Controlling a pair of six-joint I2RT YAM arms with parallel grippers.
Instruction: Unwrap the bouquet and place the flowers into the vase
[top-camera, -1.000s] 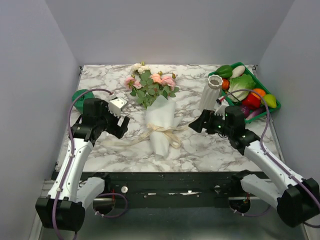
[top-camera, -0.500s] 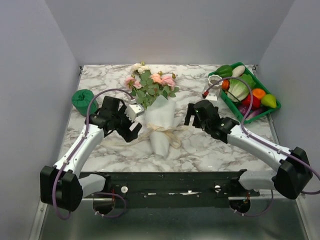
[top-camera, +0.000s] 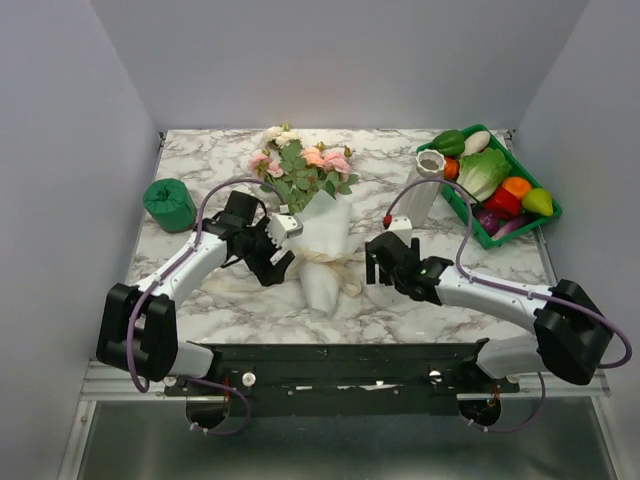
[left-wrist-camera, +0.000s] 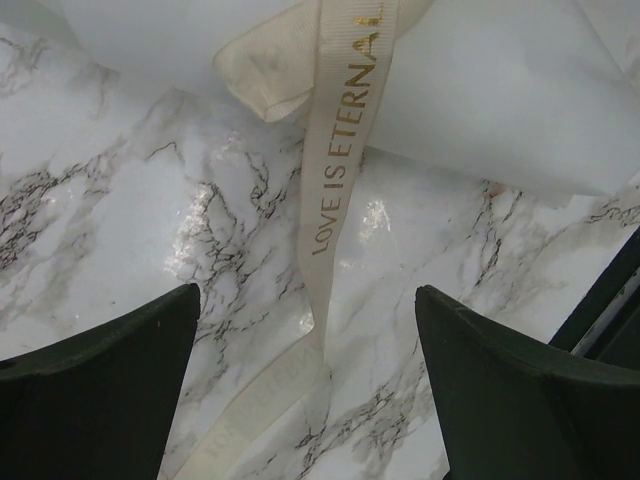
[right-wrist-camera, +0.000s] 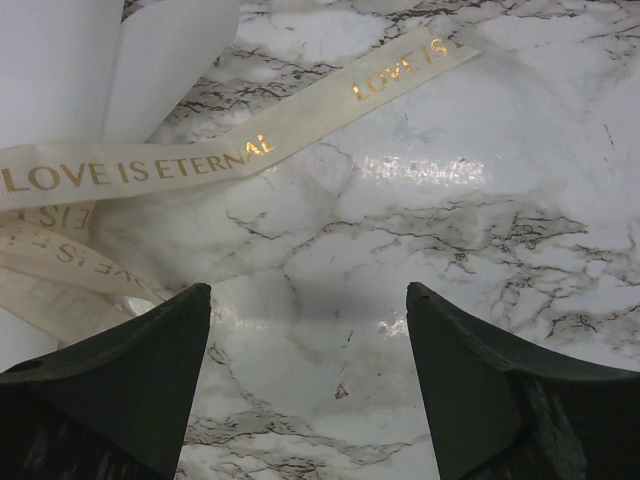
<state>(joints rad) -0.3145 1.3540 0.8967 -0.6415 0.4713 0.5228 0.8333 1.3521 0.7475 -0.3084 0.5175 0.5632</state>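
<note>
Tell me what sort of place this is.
Probably a robot test cell, not a home: plain grey walls box in a marble-patterned tabletop, two white-and-black robot arms are mounted at its near edge, and props sit on it: a green plastic tray of toy vegetables and a paper-wrapped rose bouquet.

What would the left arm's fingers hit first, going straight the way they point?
Probably the cream ribbon lying on the table between the fingers, the bouquet's paper just beyond; depth is unclear.

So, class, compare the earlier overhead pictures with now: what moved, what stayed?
Both arms swung inward: the left gripper and right gripper hover, open, over the cream printed ribbon tails beside the white paper-wrapped rose bouquet. Nothing was grasped. Bouquet, white ribbed vase and green vegetable tray stayed put.
</note>
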